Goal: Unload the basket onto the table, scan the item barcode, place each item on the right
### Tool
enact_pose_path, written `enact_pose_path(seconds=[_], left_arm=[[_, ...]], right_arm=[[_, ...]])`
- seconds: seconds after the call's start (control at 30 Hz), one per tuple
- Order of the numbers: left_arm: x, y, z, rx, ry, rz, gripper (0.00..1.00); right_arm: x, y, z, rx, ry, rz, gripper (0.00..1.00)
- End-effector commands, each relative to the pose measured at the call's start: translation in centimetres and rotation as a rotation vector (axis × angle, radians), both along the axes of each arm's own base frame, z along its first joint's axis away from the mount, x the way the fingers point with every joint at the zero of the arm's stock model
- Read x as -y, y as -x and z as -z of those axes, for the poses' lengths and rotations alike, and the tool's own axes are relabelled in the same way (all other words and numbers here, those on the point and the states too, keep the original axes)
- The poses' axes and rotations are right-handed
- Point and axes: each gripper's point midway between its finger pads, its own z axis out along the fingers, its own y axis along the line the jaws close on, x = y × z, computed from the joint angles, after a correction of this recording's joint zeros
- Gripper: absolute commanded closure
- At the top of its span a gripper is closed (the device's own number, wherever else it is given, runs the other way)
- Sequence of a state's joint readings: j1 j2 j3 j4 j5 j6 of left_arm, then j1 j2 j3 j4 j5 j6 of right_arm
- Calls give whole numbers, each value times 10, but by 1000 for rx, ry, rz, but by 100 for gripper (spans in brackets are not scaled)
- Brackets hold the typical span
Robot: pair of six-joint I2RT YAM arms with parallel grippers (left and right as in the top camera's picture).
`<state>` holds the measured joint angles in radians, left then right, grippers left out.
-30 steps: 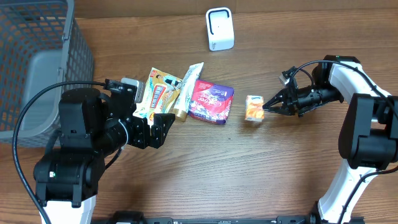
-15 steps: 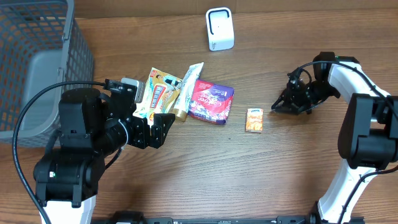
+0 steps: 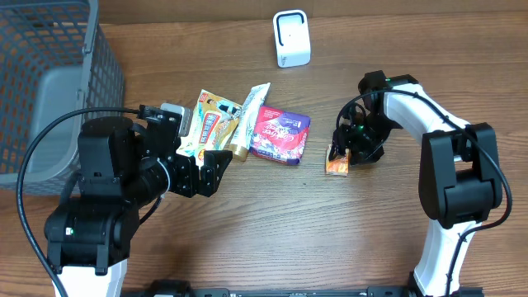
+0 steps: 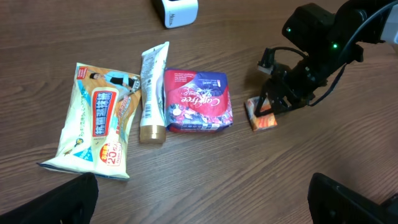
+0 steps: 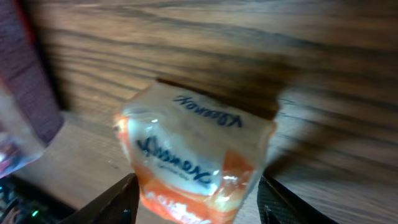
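Right wrist view: my right claw (image 5: 196,208) stands open, jaws straddling the orange packet (image 5: 193,162), no grip. Packet lies on the table (image 3: 371,231), well apart from the white scanner (image 3: 291,39). Left claw (image 4: 205,202) open, idle. I judge pick, carry and scan all remain.

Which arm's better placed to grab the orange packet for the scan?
Right. Its end effector hangs directly over the orange packet, fingers open either side of it. The left end effector, also open, sits far off beside the wipes pack.
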<state>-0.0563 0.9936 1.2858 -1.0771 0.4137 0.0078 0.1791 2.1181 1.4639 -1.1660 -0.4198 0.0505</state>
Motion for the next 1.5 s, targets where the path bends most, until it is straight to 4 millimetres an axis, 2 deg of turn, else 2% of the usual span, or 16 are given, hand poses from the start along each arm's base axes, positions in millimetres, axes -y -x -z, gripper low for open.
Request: enact_pose_path(seconds=[0.0,0.13,0.27,0.47,0.67,0.77,1.0,1.27,1.47], left_arm=[[-3,-2,-7,31,-17,3,0],[-3,-2,-7,31,-17,3,0],[-3,-2,-7,31,-17,3,0],[-3,-2,-7,31,-17,3,0],[-3,-2,-7,31,-17,3,0],[-3,-2,-7,31,-17,3,0],[-3,-2,-7,31,-17,3,0],[-3,-2,-7,31,-17,3,0],[-3,-2,-7,31,-17,3,0]], right_arm=[[9,-1,1,23,87,23,52],[6,3,6,14,63,29,81],[-5,1,1,11,-6,41,96],[-30,-1,-17,-5,-168,59,96],[-67,-12,-62,48,-480,5,96],[-74,-18,-79,62,-582,15,96],[-88,-26,-133,173,-954,-27,96],[-94,-27,-164,247,-1151,-47,96],[-101,-22,-166,290,-1171,-101,97]])
